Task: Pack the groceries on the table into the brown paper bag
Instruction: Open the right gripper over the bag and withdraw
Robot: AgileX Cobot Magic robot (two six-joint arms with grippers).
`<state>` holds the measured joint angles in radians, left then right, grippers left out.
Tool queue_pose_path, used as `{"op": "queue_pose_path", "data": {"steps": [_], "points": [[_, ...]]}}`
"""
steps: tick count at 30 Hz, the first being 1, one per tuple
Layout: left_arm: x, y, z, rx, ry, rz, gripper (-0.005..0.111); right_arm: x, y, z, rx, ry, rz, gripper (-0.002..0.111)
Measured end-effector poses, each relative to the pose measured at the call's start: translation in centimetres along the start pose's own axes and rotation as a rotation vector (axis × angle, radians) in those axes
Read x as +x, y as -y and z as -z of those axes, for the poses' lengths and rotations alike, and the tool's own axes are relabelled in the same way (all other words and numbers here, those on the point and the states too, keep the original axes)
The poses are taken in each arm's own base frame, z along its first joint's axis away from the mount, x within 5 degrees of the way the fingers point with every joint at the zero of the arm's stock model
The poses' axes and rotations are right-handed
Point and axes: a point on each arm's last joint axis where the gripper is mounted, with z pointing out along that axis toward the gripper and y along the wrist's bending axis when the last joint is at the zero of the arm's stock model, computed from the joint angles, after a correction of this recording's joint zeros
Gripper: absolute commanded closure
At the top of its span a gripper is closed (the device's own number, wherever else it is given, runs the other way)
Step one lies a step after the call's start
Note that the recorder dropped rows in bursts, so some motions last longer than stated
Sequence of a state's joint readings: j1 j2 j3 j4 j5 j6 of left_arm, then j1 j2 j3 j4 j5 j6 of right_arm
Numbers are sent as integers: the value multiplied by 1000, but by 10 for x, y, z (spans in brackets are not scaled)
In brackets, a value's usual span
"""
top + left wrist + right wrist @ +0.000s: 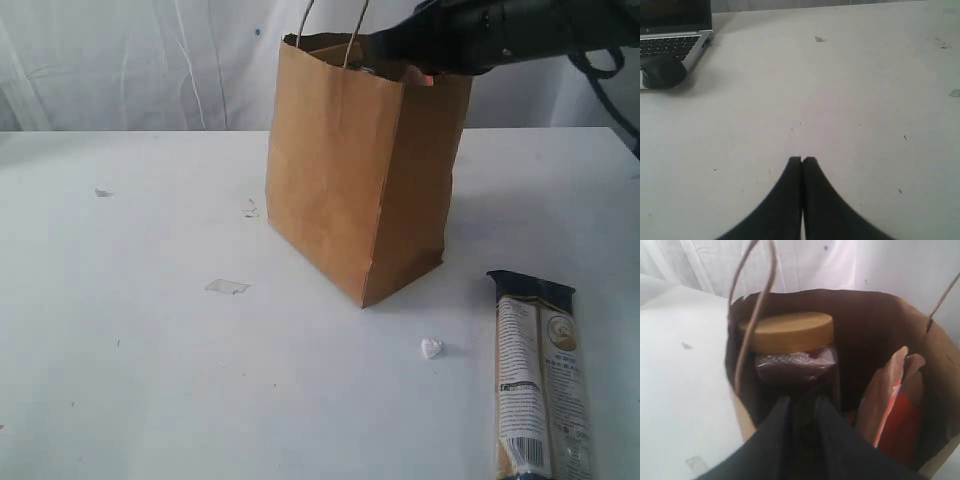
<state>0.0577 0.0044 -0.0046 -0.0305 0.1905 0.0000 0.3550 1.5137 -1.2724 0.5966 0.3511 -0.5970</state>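
The brown paper bag stands upright mid-table. My right arm reaches over its open top from the right. In the right wrist view my right gripper is just inside the bag, its fingers a narrow gap apart with only darkness between them. In the bag stand a gold-lidded clear jar and a brown pouch with an orange strip. A long beige printed packet lies on the table right of the bag. My left gripper is shut, empty, over bare table.
A small pale flat scrap and a tiny white bit lie on the table. In the left wrist view a laptop with a dark mouse sits at the table's edge. String handles stick up from the bag.
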Motion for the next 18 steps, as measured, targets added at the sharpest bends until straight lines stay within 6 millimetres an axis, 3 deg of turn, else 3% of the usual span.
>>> {"op": "queue_pose_path", "data": {"steps": [4,8,13,18], "points": [[0,0,0,0,0,0,107,-7,-12,31,-74,-34,25,94],[0,0,0,0,0,0,107,-7,-27,72,-159,-106,71,108],[0,0,0,0,0,0,107,11,-33,109,-138,-131,102,108],[0,0,0,0,0,0,107,32,-30,130,-56,-131,94,108]]}}
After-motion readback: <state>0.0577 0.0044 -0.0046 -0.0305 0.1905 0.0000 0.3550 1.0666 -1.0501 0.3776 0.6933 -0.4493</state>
